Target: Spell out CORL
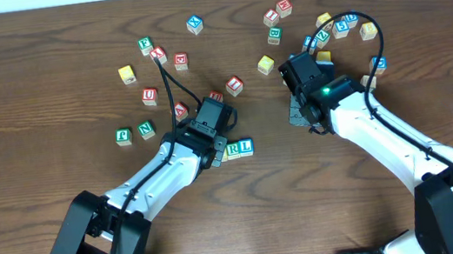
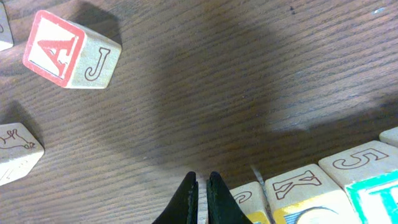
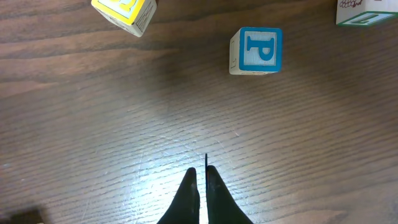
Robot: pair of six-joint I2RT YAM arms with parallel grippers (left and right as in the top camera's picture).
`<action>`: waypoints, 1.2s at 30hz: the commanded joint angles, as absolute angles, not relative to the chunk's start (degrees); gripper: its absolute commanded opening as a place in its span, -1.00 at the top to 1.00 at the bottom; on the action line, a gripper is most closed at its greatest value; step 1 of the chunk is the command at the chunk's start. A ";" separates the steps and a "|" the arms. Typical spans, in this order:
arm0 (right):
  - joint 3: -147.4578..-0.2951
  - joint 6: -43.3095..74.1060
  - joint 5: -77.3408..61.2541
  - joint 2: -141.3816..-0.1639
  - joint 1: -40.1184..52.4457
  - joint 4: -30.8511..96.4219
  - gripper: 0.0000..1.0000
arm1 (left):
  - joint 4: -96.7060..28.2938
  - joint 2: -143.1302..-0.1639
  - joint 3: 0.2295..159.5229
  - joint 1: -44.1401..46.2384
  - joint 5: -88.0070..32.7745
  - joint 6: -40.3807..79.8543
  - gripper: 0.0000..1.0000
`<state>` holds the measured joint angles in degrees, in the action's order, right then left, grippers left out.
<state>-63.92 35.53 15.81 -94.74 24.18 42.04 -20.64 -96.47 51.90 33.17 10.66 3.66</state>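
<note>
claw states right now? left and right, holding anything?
left claw: closed, nothing between the fingers.
right claw: closed, nothing held.

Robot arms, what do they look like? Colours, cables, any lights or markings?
The left arm and right arm have white tubular links with black joints and black bases. A thin black left cable and right cable loop off the wrists. A small green light glows on the right wrist. The left gripper and right gripper have slim, black, tapered fingers. No markings are readable.
</note>
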 commanded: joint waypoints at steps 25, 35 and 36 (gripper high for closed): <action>-64.82 36.14 16.23 -94.13 24.47 42.02 0.98 | -28.10 -96.86 53.65 25.47 9.58 13.41 0.86; -64.82 36.14 16.40 -94.13 24.53 42.06 0.98 | -29.56 -96.88 53.60 25.47 5.89 13.37 0.86; -64.82 36.14 16.40 -94.13 24.53 42.06 0.98 | -29.56 -96.88 53.60 25.47 5.82 13.37 0.86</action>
<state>-63.92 35.53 15.84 -94.74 24.23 42.09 -29.43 -96.47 52.23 25.54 7.77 12.78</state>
